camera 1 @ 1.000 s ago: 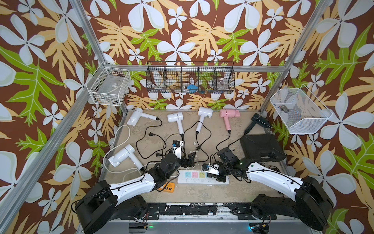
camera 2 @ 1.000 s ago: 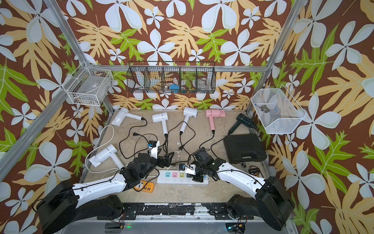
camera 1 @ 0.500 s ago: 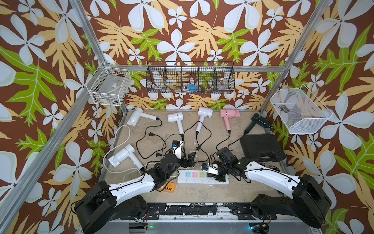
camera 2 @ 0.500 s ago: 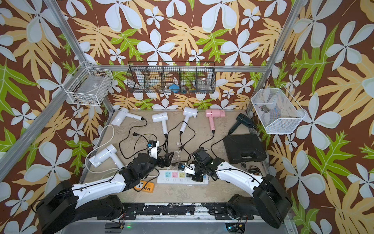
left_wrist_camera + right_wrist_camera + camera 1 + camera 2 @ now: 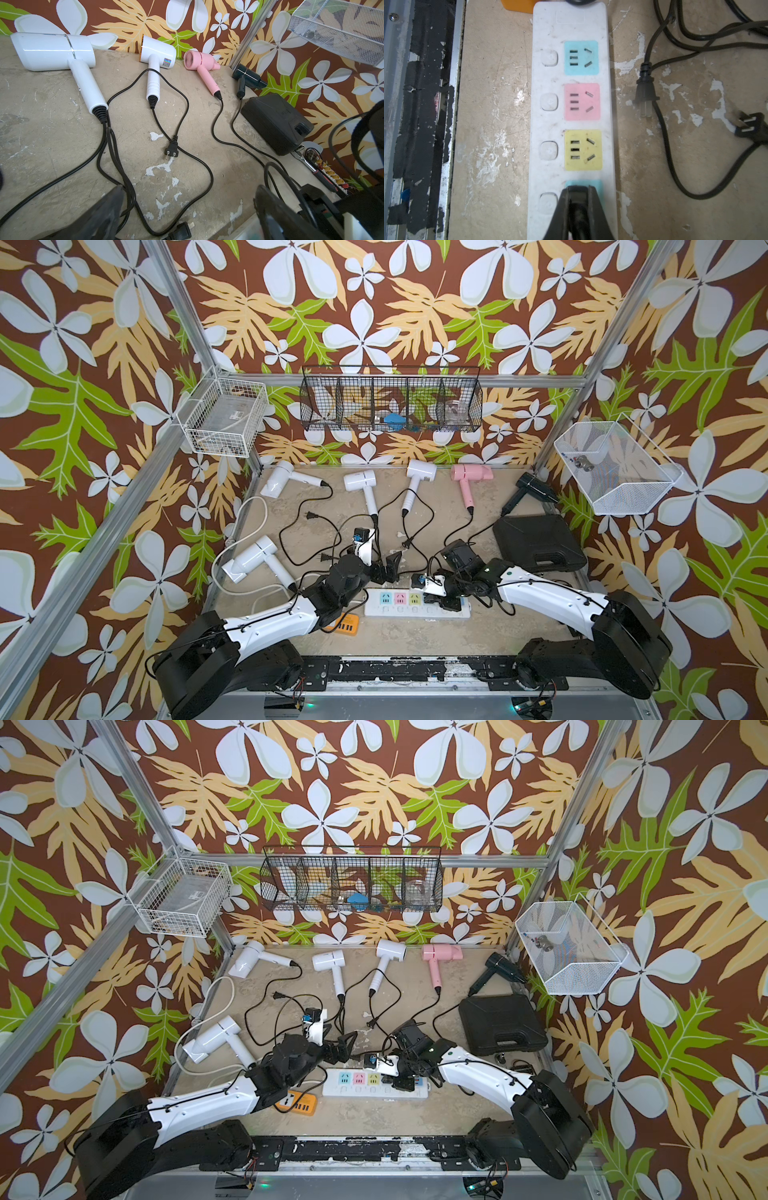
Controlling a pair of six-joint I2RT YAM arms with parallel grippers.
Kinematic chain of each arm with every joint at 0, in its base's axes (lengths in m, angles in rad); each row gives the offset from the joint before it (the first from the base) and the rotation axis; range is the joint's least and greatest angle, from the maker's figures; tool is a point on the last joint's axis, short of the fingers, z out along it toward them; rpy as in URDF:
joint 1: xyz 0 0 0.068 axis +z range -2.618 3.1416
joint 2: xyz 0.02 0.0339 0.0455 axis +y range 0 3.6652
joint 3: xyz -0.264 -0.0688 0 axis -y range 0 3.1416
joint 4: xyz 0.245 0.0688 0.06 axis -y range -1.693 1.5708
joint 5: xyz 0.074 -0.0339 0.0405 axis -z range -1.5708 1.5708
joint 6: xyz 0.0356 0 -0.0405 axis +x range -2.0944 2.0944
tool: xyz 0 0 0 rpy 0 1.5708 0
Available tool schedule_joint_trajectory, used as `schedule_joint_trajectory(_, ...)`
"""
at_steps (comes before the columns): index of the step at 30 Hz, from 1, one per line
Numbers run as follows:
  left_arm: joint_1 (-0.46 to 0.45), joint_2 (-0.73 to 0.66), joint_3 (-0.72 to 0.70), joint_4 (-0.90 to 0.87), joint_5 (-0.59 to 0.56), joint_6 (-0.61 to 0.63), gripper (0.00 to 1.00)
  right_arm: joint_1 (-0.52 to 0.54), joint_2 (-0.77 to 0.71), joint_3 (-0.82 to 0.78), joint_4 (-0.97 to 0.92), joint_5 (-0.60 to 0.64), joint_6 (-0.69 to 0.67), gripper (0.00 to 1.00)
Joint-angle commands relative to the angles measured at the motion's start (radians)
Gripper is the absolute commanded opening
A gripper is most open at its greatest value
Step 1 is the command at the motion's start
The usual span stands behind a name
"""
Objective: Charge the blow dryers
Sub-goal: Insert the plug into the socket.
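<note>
The six blow dryers (image 5: pixel 360 481) lie where they lay a second ago. Five are in a row well beyond the white power strip (image 5: pixel 415 612), along the back wall, with the pink blow dryer (image 5: pixel 471 472) and black blow dryer (image 5: pixel 536 488) toward the black case (image 5: pixel 538 541). A lone white dryer (image 5: pixel 253 558) lies off the strip's end on the left arm's side. Both arms have barely moved. The right tool (image 5: pixel 578 190) stays clamped on a black plug (image 5: pixel 576 196) at the strip's fourth socket, and the left tool (image 5: pixel 187 212) stays spread wide just behind the strip, holding nothing. Both top views hide that socket under the right tool. The right wrist view shows it, along with the blue, pink and yellow sockets lying bare and two loose plugs (image 5: pixel 645 91) on the tabletop (image 5: pixel 492 83) beside the strip. The left wrist view shows only four dryers, but it also shows the pink one's round fan grille and one of the two loose plugs (image 5: pixel 172 150) between the cords. The top views show the orange power strip (image 5: pixel 343 624), just beside the white strip and partly under the left arm.
</note>
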Motion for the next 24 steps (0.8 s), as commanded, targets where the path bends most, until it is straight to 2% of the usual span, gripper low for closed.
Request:
schedule_joint_trajectory(1,0.001,0.000,-0.002,0.006,-0.003,0.005,1.00,0.002,0.025,-0.012,-0.115,0.091,-0.004,0.00)
schedule_joint_trajectory(15,0.001,0.001,-0.003,0.010,-0.002,0.004,1.00,0.009,-0.045,-0.060,-0.179,0.149,0.013,0.00)
schedule_joint_trajectory(24,0.001,-0.002,-0.005,0.009,-0.002,0.005,1.00,0.009,0.016,-0.055,-0.196,0.181,-0.003,0.00)
